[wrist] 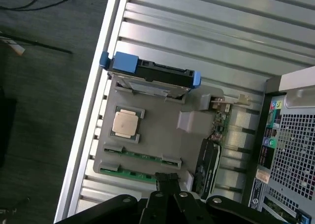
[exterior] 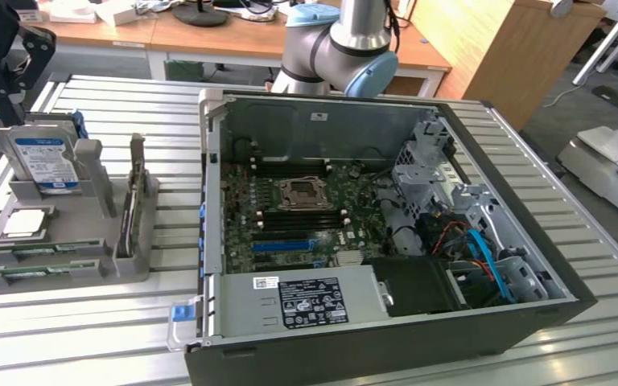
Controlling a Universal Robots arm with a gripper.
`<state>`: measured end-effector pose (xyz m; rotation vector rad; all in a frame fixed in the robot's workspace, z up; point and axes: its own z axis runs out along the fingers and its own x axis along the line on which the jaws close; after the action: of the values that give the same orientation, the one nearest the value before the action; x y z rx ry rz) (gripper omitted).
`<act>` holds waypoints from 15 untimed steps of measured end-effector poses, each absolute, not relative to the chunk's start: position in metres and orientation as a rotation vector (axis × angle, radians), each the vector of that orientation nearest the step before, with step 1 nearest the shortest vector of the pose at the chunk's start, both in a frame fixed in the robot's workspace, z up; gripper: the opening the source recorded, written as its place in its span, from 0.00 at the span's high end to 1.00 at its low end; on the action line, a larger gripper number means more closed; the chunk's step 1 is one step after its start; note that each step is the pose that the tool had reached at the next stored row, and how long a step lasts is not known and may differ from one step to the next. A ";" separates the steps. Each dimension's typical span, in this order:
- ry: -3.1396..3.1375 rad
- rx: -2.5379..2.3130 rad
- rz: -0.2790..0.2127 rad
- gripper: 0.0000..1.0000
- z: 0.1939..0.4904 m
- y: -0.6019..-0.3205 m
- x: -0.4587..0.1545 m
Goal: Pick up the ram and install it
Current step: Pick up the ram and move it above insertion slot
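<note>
Closed is how the gripper (wrist: 167, 178) is seen, its two dark fingers pressed together with nothing pinched between them, and it is held in the air (exterior: 3, 104) over the grey holder (exterior: 100, 261) at the exterior view's left. The ram (exterior: 39, 252) is found there as two green sticks, laid flat in the holder's front slots, one just behind the other, both untouched. In the wrist view the closed tip is lined up over one end of the ram (wrist: 140, 158). Behind the sticks the square silver CPU (exterior: 25, 223) is seated in its pocket, and the blue-labelled hard drive (exterior: 43, 161) is stood upright at the back. A dark card (exterior: 134, 201) is propped on edge along the holder's side nearest the case. The open computer case (exterior: 395, 354) is set on the slatted metal table (exterior: 94, 346), just beside the holder, and its green motherboard (exterior: 287, 233) is exposed, with long dark slots flanking the processor socket (exterior: 299, 192). The arm (exterior: 341, 48), grey with blue caps, is seen behind the case.
</note>
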<state>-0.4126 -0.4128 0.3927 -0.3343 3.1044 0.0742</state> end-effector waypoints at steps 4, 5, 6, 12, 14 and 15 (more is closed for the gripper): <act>3.100 -0.381 0.075 0.89 0.393 -0.413 -0.413; 3.098 -0.393 0.075 0.89 0.393 -0.413 -0.413; 3.097 -0.404 0.075 0.89 0.393 -0.413 -0.413; 3.089 -0.470 0.075 0.89 0.393 -0.413 -0.413; 3.086 -0.493 0.076 0.89 0.393 -0.413 -0.413; 3.084 -0.505 0.076 0.89 0.393 -0.413 -0.413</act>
<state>-0.4126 -0.4128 0.3927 -0.5055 3.0839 0.0756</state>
